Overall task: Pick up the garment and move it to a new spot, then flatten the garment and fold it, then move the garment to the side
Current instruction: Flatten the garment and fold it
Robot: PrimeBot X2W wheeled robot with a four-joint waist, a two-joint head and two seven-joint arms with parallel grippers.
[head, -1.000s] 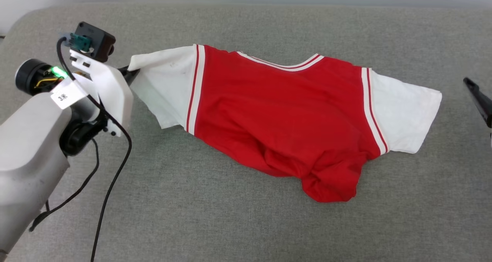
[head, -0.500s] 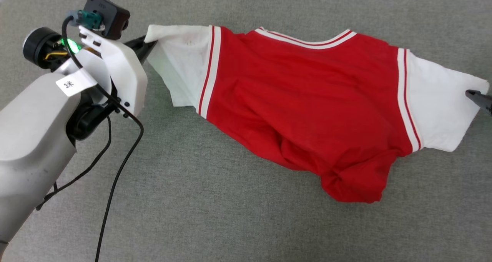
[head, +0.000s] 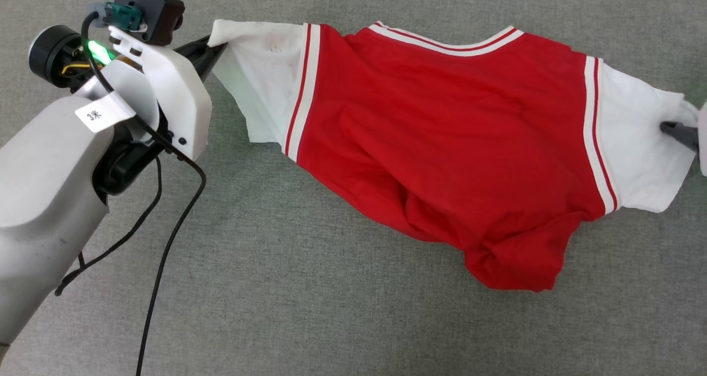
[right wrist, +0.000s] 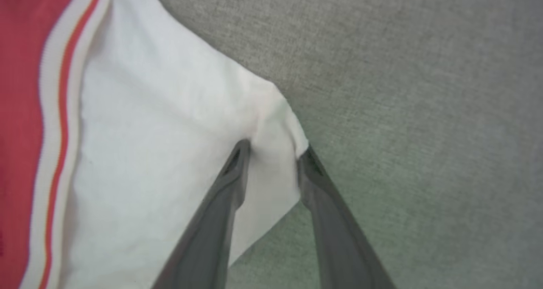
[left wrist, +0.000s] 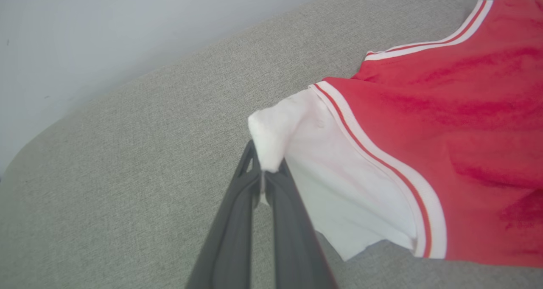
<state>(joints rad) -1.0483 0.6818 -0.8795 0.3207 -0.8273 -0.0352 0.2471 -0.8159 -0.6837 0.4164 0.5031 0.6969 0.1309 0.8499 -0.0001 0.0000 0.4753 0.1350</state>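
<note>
Nearest to the robot, the pale left forearm (head: 38, 199) comes in from the lower left. A black cable (head: 165, 254) hangs from it over the grey fabric surface (head: 331, 321). A little further lies the garment (head: 442, 133), stretched across this surface from left to right with a plain red side up. Its lower hem is bunched into a lump on the near right, and its striped collar is at the far edge.

The left gripper (head: 216, 49) is at the far left end of the garment. In the left wrist view its two dark fingers are pressed together on the corner of the white sleeve, and a small fold of cloth stands out above the tips (left wrist: 263, 170). The sleeve runs from there towards the red body.

The right gripper (head: 669, 128) is at the other end, at the outer corner of the right sleeve. In the right wrist view its fingers (right wrist: 237, 166) stand clearly apart with the sleeve corner between them (right wrist: 273, 149). One finger lies over the white cloth and the other is at its edge. Whether they press on the cloth I cannot tell.

Beyond the rounded far edge of the surface, the left wrist view shows a pale wall (left wrist: 127, 26).
</note>
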